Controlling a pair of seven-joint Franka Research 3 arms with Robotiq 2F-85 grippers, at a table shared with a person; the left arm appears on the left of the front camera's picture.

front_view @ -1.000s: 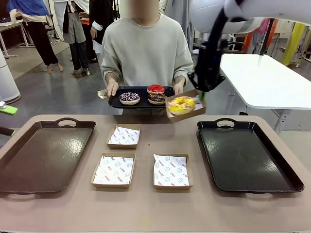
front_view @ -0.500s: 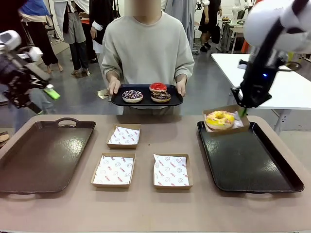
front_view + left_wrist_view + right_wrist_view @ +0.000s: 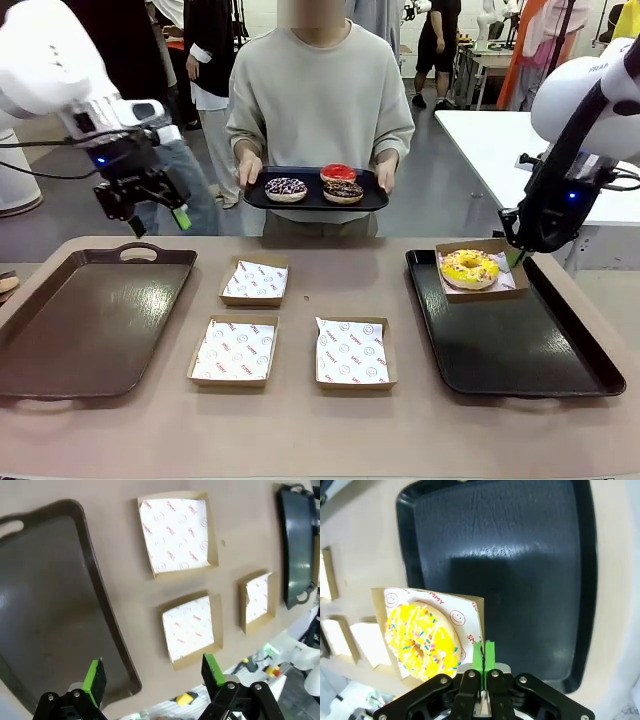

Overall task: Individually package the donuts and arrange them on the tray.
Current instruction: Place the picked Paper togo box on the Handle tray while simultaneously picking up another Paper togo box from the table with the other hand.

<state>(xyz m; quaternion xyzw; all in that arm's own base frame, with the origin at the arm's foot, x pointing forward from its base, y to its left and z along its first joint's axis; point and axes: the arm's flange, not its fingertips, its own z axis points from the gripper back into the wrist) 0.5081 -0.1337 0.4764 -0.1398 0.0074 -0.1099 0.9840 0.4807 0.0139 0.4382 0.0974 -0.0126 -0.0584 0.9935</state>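
Note:
A yellow sprinkled donut (image 3: 470,268) (image 3: 422,640) lies in a paper-lined cardboard box (image 3: 478,292) at the far left corner of the black right tray (image 3: 520,350) (image 3: 520,555). My right gripper (image 3: 515,257) (image 3: 483,652) is shut on that box's edge; I cannot tell whether the box rests on the tray. The person holds a small black tray (image 3: 262,200) with three donuts: a chocolate one with purple-white sprinkles (image 3: 286,187), a red one (image 3: 338,173) and another chocolate one (image 3: 343,189). My left gripper (image 3: 170,210) (image 3: 152,677) hangs open and empty above the left tray's far end.
Three empty paper-lined boxes (image 3: 254,280) (image 3: 233,350) (image 3: 352,352) sit mid-table between the trays. A brown left tray (image 3: 90,320) (image 3: 45,610) lies empty. A white table (image 3: 540,160) stands behind at the right, and people stand farther off.
My right gripper carried the boxed yellow donut from near the person rightward and down to the right tray. The left arm swung into view from the left. The person raised the small tray slightly.

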